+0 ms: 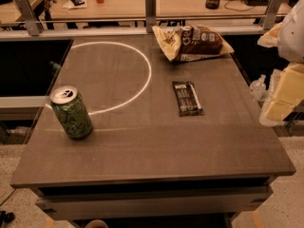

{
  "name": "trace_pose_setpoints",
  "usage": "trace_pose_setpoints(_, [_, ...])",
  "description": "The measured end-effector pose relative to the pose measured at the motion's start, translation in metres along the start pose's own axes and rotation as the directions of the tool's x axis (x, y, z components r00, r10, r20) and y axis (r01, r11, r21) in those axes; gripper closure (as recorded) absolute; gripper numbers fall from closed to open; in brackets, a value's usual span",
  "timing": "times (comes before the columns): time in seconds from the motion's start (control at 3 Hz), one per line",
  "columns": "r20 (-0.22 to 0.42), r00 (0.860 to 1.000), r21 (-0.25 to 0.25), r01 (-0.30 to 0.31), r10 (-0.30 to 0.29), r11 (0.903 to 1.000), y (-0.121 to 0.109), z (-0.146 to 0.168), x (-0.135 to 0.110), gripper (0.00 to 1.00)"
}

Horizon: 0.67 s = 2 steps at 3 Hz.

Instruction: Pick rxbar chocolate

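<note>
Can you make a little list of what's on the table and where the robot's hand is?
bar: rxbar chocolate, lying flat, right of the middle
can: green can, standing, front left
bag: chip bag, back right
surface: table
gripper: gripper, at the view's right edge, beside the table, apart from the bar

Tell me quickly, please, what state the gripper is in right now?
Gripper: at the right edge, off the grey table; open. The small flat black-wrapped bar lies on the table, apart from it.
</note>
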<state>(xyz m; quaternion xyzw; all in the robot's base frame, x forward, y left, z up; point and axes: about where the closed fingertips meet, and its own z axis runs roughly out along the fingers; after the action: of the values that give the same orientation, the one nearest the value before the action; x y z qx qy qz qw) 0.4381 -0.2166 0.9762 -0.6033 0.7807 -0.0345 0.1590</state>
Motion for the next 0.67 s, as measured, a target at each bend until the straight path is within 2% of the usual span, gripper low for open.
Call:
trace_pose_setpoints(0.33, [0.014, 1.0, 0.016, -0.002, 0.001, 0.9999, -0.002, 0.0, -0.002, 0.0])
trace_pose_setpoints(0.67, [0.088, 0.995, 0.036, -0.043, 0.04, 0.9984, -0.016, 0.011, 0.001, 0.0])
